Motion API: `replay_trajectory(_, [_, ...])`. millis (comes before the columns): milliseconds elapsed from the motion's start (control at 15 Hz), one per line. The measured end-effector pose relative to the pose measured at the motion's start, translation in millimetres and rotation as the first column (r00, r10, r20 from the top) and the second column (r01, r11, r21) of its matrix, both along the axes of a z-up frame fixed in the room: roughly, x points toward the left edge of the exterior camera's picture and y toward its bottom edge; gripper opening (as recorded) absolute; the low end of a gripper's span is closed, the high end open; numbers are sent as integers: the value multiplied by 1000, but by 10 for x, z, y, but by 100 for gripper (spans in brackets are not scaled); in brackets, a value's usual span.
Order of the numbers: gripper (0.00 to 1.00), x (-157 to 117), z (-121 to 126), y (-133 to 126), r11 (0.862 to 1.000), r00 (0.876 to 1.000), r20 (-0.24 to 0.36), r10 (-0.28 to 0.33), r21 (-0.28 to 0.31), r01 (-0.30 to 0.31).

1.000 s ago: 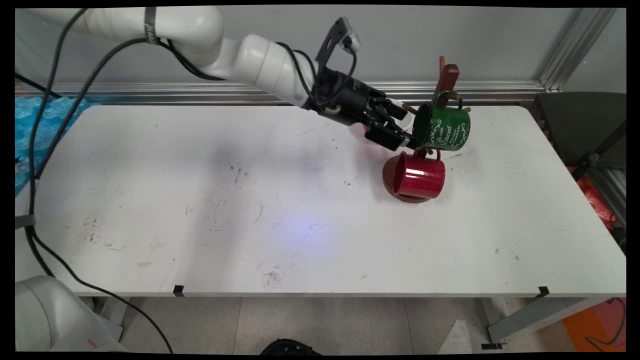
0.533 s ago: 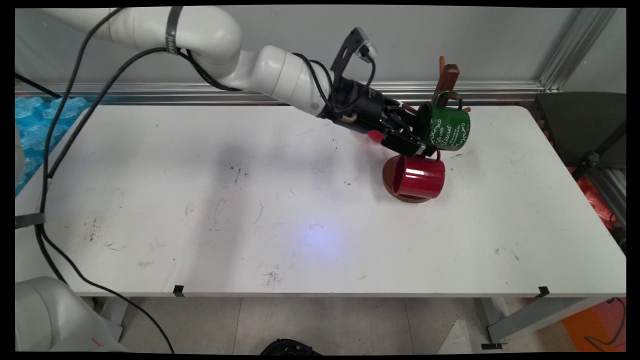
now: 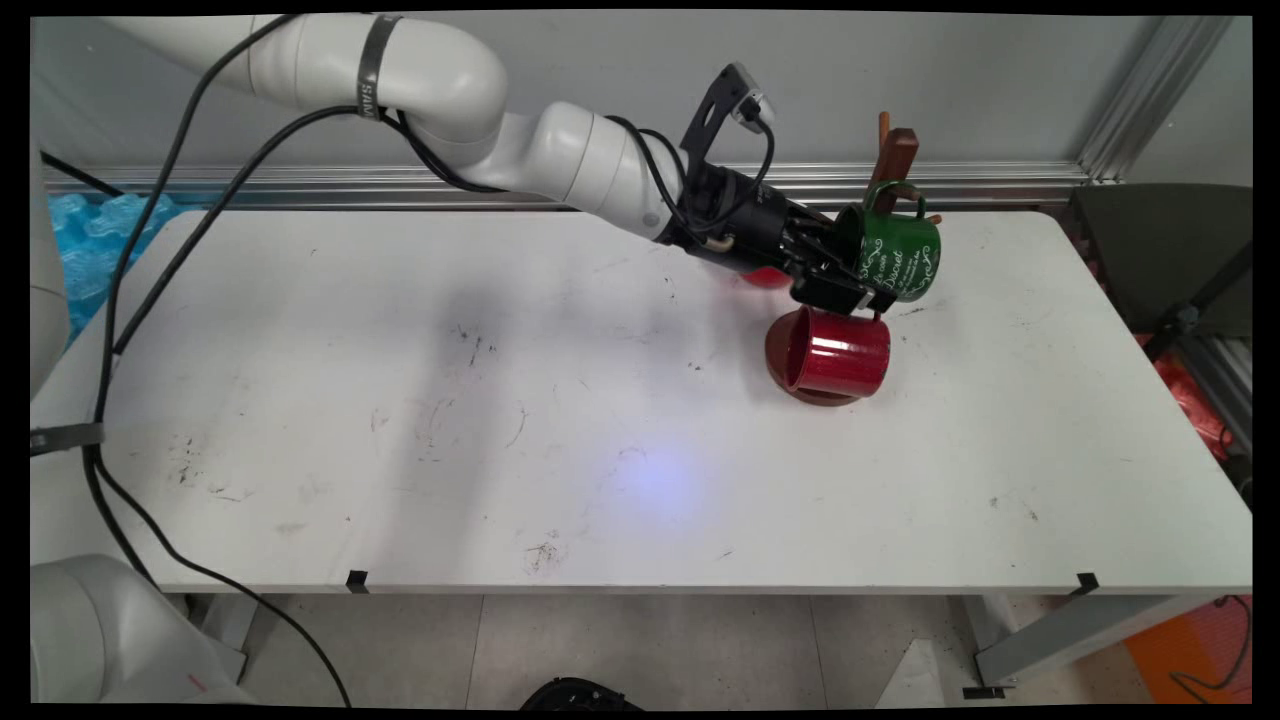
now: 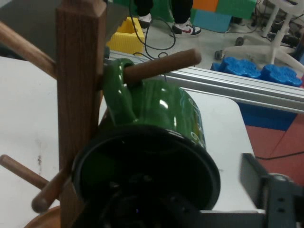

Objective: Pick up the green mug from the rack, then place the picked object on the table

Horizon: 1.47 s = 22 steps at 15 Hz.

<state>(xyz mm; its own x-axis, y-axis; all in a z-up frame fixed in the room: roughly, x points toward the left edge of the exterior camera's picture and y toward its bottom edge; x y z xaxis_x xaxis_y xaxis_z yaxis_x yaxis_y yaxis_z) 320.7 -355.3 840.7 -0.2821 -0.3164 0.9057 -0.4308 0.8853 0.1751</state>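
The green mug point(image 3: 897, 255) hangs by its handle on a peg of the wooden rack point(image 3: 893, 160) at the counter's point(image 3: 400, 400) 2 o'clock; the tool point(image 3: 850, 290) straddles its rim, jaws spread, unclenched. A red mug point(image 3: 835, 352) hangs just below.

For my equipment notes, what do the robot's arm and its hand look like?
The arm is glossy white, built of rounded tubular links, with a dark band around one link. Loose black cables hang along it. The hand is matt black, a blocky two-finger linkage, with a small black camera bracket on top.
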Motion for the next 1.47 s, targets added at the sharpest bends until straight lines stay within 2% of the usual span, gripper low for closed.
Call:
replay_trajectory(733, [0,-39,12,-20,1000,1000,-9,0,1,0])
replay_trajectory(1467, [0,-40,165,150,1000,1000,-17,-4,22,5])
